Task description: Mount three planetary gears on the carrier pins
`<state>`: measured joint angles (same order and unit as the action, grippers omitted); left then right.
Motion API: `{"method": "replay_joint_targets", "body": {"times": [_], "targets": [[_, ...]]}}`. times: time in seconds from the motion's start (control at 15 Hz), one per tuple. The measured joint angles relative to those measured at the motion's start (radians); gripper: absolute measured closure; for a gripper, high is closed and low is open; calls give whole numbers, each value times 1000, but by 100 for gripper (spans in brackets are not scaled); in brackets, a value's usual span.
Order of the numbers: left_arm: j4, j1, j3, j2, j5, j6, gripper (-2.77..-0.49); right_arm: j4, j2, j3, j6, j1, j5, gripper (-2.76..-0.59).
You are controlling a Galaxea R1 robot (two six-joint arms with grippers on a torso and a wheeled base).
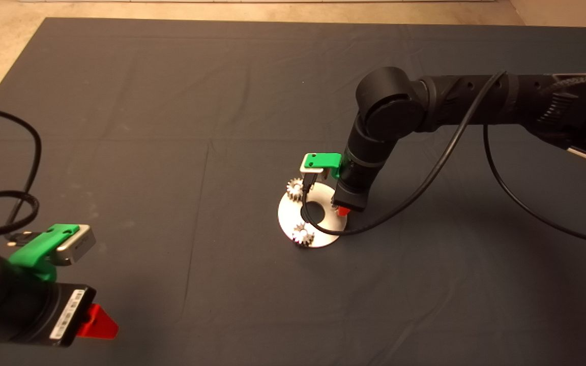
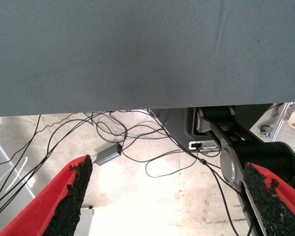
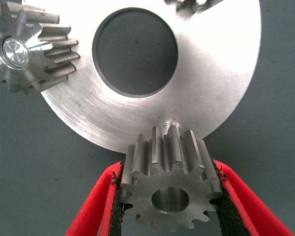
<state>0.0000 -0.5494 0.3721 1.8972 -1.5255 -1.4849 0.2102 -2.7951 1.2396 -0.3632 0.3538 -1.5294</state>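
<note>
**Third gear held just short of its pin**

Clamping the last of the planetary gears (image 3: pixel 171 195) between its black pads, the right gripper (image 3: pixel 169 201) holds the part with the bore open toward the wrist camera and empty, so the gear is not yet on a post. Just beyond the held gear's teeth, at the rim of the disc (image 3: pixel 221 83), a low silvery stub shows: it looks like the one free carrier pin (image 3: pixel 168 119). That is the relation the next move turns on. The bore's axis appears to run roughly parallel to the pin (both standing up from the mat), and the bore sits about in line above it, so I judge the gear can be lowered with little or no shift.

Farther across the disc, a second gear (image 3: pixel 27 49) sits on its pin, whose bright end shows in the bore; a third gear (image 3: pixel 191 5) is only partly visible at the far rim.

In the head view the right arm stands over the disc (image 1: pixel 323 229) at mid-mat, plainly the farther arm. The left gripper (image 1: pixel 100 323) waits at the lower left edge, its fingers (image 2: pixel 71 196) spread apart and holding nothing.
</note>
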Motion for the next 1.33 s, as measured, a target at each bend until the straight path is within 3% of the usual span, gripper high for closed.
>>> {"method": "replay_joint_targets", "body": {"times": [0.4, 0.8, 1.33], "targets": [[0, 0, 0, 0, 0, 0, -218, 4, 0, 0, 0, -10, 0, -110], [0, 0, 0, -3, 0, 0, -218, 50, 0, 0, 0, -22, -1, -110], [0, 0, 0, -3, 0, -3, -218, 71, 0, -1, 0, -24, -3, -110]]}}
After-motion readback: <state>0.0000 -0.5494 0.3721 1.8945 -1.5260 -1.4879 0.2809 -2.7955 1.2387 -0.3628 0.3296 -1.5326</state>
